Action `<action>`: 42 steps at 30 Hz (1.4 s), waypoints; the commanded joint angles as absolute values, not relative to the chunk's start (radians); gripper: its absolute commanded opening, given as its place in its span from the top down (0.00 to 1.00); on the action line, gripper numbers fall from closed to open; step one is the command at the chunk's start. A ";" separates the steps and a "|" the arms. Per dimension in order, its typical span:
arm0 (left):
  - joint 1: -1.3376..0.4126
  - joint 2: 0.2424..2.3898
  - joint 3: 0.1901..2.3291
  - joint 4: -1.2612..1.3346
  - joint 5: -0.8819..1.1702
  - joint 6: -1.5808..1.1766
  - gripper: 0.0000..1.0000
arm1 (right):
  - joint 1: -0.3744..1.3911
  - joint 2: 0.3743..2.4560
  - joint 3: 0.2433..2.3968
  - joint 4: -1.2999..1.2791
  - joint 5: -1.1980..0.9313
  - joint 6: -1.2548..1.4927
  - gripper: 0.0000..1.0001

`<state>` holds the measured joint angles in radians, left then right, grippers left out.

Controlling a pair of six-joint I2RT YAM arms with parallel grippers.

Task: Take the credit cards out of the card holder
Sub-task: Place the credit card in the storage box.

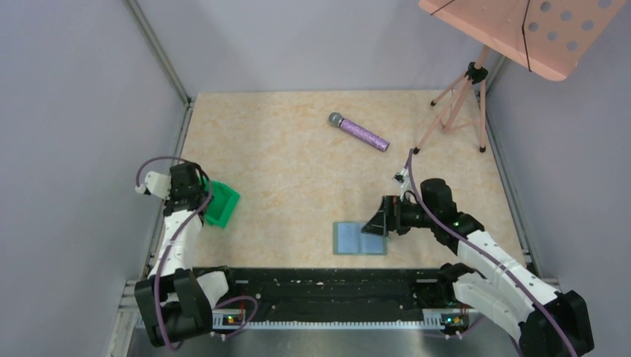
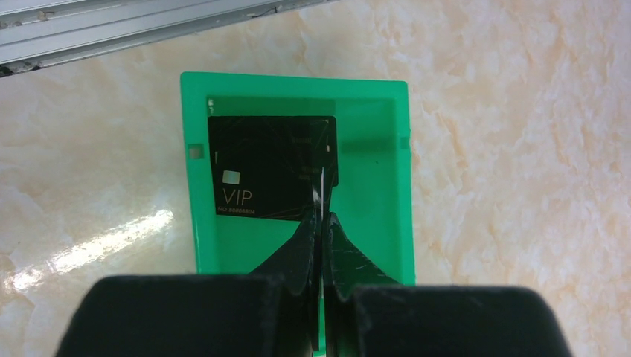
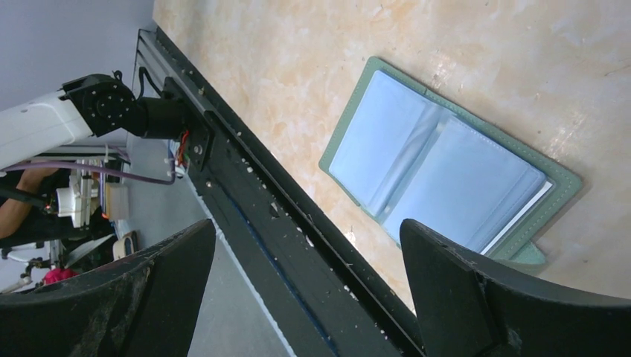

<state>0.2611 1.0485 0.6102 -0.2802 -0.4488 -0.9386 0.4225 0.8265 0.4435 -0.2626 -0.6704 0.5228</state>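
The card holder (image 1: 359, 238) lies open on the table near the front edge, its two pale blue inner panels up; it also shows in the right wrist view (image 3: 446, 163). My right gripper (image 1: 379, 219) (image 3: 306, 227) is open and empty, just above the holder's right side. My left gripper (image 1: 199, 195) (image 2: 321, 219) is shut on a thin dark credit card (image 2: 324, 186), seen edge-on, above a bright green tray (image 1: 225, 207) (image 2: 372, 223). Another black credit card marked VIP (image 2: 268, 167) lies flat in that tray.
A purple microphone (image 1: 359, 132) lies at the back middle. A pink music stand (image 1: 521, 30) on a tripod (image 1: 461, 104) stands at the back right. A black rail (image 1: 327, 286) runs along the front edge. Grey walls enclose the table.
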 commanded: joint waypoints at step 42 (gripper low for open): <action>0.270 1.234 0.825 -0.514 -0.277 -0.793 1.00 | 0.417 0.920 0.548 -0.211 -0.642 0.487 0.06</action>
<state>0.2642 1.2472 0.7967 -0.4984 -0.2729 -0.8246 0.4225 0.9253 0.4995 -0.2443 -0.6445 0.4980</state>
